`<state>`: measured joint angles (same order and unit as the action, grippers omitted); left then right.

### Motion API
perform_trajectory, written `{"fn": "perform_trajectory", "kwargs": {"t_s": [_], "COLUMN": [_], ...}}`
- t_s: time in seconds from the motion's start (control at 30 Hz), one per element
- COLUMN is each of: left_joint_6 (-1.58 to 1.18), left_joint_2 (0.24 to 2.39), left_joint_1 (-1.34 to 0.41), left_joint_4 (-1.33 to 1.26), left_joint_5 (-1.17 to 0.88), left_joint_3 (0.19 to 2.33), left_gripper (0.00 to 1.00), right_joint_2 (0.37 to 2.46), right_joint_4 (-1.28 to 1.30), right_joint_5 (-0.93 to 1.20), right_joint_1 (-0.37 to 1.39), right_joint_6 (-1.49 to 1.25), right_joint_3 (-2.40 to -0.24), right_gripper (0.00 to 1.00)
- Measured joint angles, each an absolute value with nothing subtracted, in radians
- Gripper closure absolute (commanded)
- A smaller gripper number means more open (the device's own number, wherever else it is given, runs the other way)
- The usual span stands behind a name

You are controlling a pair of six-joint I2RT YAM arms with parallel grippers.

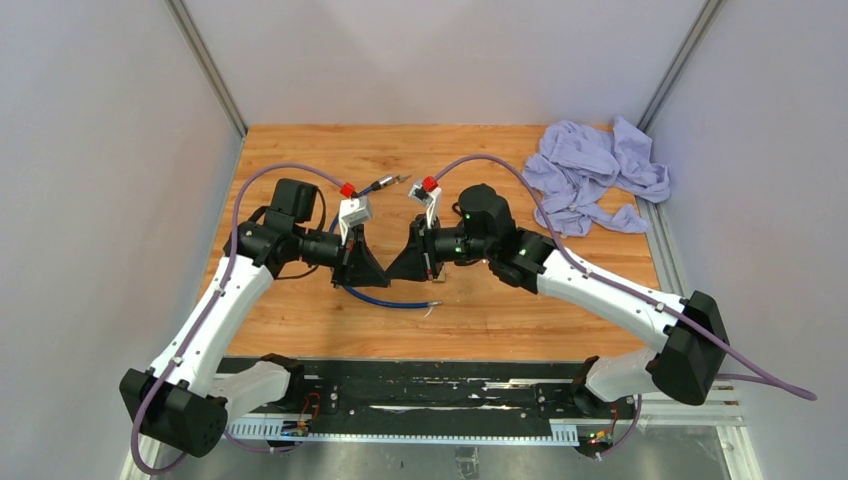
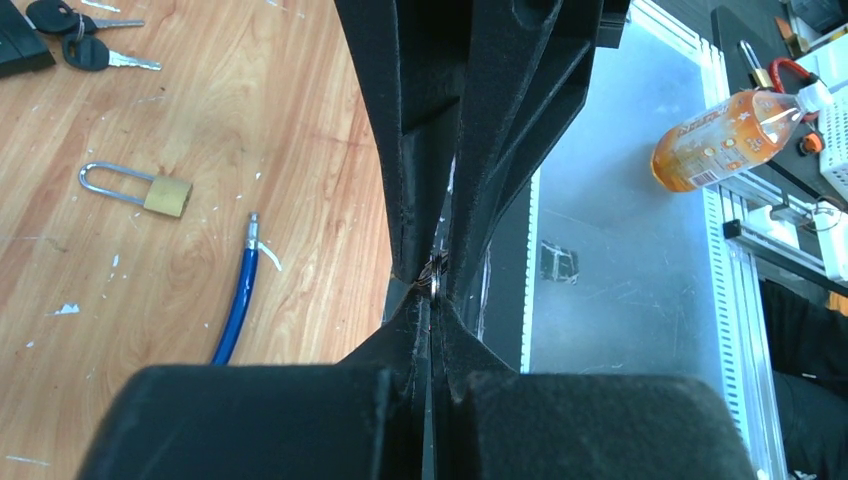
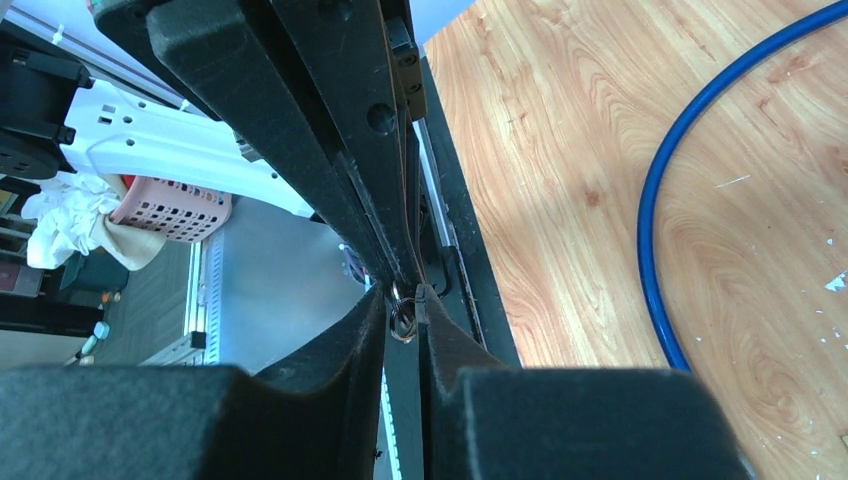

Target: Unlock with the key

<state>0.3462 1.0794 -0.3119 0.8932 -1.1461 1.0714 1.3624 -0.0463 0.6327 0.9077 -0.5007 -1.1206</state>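
Note:
My left gripper [image 1: 380, 268] and right gripper [image 1: 408, 264] meet tip to tip above the table's middle. A small metal key ring [image 2: 437, 276] sits where the tips meet. In the left wrist view my left gripper [image 2: 432, 292] is shut on the ring's edge. In the right wrist view my right gripper [image 3: 404, 300] has its jaws a narrow gap apart with the ring [image 3: 403, 318] between them. No key blade shows on the ring. A brass padlock [image 2: 166, 196] with a long shackle lies on the wood.
A blue cable [image 1: 385, 300] curves on the table under the grippers. Other black-headed keys [image 2: 88, 50] lie near the padlock. A crumpled lilac cloth [image 1: 590, 175] lies at the back right. An orange bottle [image 2: 740, 135] stands off the table.

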Motion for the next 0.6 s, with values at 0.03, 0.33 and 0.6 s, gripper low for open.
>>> {"fn": "perform_trajectory", "kwargs": {"t_s": [0.03, 0.33, 0.6], "left_joint_6": [0.346, 0.34, 0.353], "left_joint_2": [1.079, 1.08, 1.084], "left_joint_1": [-0.312, -0.312, -0.314], "left_joint_4": [0.894, 0.908, 0.929], "left_joint_5": [-1.149, -1.161, -1.167], "left_joint_3": [1.073, 1.077, 1.097], "left_gripper": [1.0, 0.99, 0.79], "right_joint_2": [1.362, 1.362, 1.33], "right_joint_4": [-0.048, -0.065, -0.087], "right_joint_5": [0.637, 0.654, 0.633], "right_joint_1": [0.908, 0.907, 0.901], "right_joint_6": [-0.501, -0.505, -0.508], "right_joint_3": [-1.12, -1.117, -1.074], "right_gripper": [0.87, 0.99, 0.99]}}
